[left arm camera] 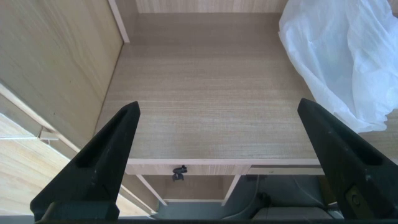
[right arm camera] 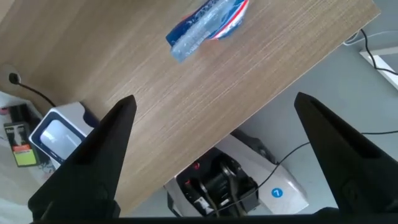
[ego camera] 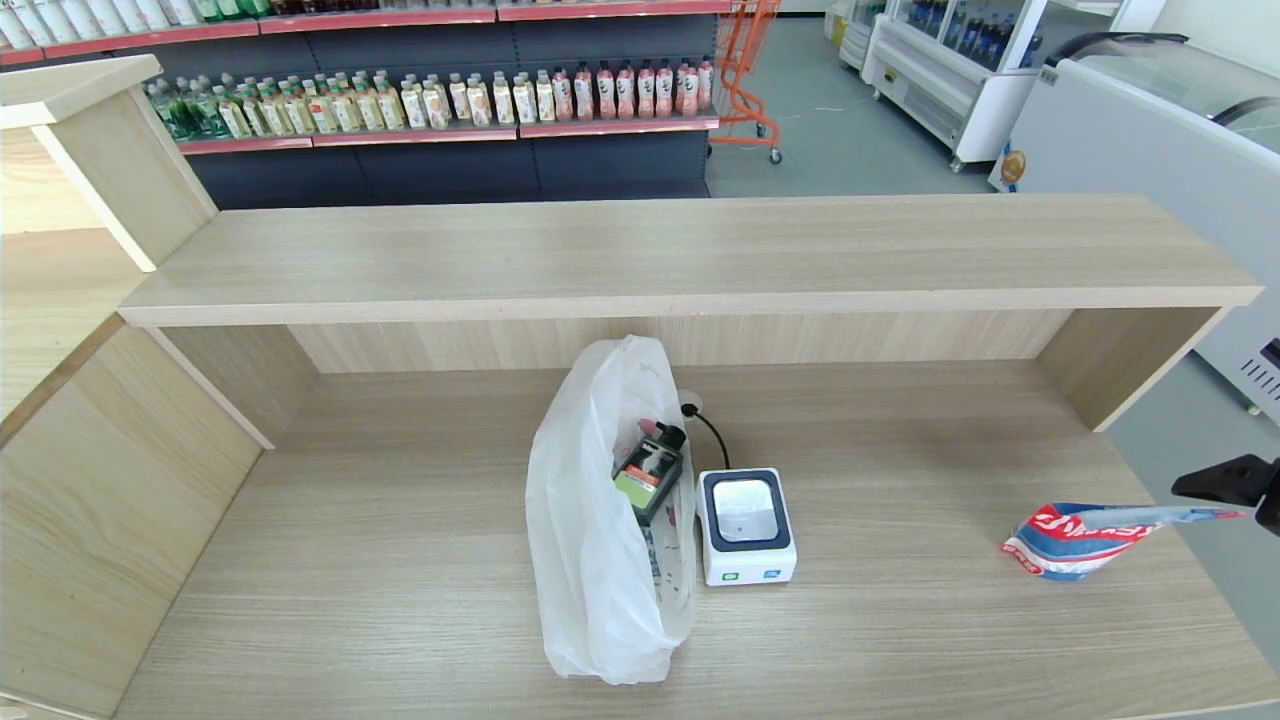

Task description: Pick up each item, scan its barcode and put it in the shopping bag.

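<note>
Blue-red pouch [ego camera: 1085,540] lies flat, long axis left-right, sealed end pointing right; left gripper [left arm camera: 217,106] and right gripper [right arm camera: 214,101] both spread.

Bagged items [ego camera: 650,472] half veiled by shopping bag [ego camera: 585,540], right tool [ego camera: 1228,481] cropped

The left gripper [left arm camera: 217,104] has two matte black fingers [left arm camera: 102,165], each a long wedge, broad at the base and narrowing to a blunt tip, with smooth flat faces. The right gripper [right arm camera: 214,98] is built alike, its black fingers [right arm camera: 339,146] plain and angular.
</note>
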You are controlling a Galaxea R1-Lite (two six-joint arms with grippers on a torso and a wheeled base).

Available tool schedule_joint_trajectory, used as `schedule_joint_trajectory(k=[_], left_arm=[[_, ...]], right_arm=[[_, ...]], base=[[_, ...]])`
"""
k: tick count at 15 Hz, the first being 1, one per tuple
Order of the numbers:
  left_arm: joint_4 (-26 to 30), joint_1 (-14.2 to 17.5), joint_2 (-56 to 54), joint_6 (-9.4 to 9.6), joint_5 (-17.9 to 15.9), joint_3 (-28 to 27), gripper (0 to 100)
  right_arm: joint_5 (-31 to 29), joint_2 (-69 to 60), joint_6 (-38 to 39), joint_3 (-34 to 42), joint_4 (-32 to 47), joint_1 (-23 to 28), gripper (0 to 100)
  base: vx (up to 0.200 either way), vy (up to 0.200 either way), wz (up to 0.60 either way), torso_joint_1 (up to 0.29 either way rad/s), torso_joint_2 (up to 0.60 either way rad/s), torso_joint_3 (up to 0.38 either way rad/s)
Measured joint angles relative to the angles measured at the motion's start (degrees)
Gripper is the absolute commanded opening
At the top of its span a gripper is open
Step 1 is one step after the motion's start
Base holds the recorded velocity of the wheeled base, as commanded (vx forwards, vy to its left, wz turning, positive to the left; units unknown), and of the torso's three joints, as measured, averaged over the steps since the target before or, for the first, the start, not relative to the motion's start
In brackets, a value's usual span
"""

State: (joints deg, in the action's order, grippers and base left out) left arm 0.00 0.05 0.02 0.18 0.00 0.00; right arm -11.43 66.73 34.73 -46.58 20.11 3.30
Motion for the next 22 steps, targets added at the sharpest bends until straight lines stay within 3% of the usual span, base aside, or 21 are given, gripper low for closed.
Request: schedule_joint_trajectory(k=[9, 13, 15, 19, 22], left_arm=[[0.0, 0.0, 0.0, -0.11, 0.0, 0.0, 100], [0.0, 0.0, 0.0, -0.16, 0.1, 0.0, 100], [0.0, 0.0, 0.0, -0.18, 0.1, 0.0, 100], [0.0, 0.0, 0.0, -0.02, 0.1, 0.0, 100], [0.0, 0.0, 0.0, -0.02, 0.1, 0.0, 100]], right_arm=[[0.2, 0.6, 2.8, -0.6, 0.6, 1.5, 100], [0.3, 0.9, 3.2, -0.7, 0.7, 1.5, 100], [0.4, 1.1, 5.3, -0.7, 0.8, 1.5, 100], [0.4, 2.6, 15.1, -3.5, 6.7, 1.5, 100], [0.4, 4.2, 17.3, -4.9, 7.5, 1.5, 100]], base=[[0.0, 0.0, 0.0, 0.0, 0.0, 0.0], [0.0, -0.2, 0.0, 0.001, 0.0, 0.002], [0.0, -0.2, 0.0, -0.002, 0.0, 0.005], [0.0, 0.0, 0.0, 0.0, 0.0, 0.0], [0.0, 0.0, 0.0, 0.0, 0.0, 0.0]])
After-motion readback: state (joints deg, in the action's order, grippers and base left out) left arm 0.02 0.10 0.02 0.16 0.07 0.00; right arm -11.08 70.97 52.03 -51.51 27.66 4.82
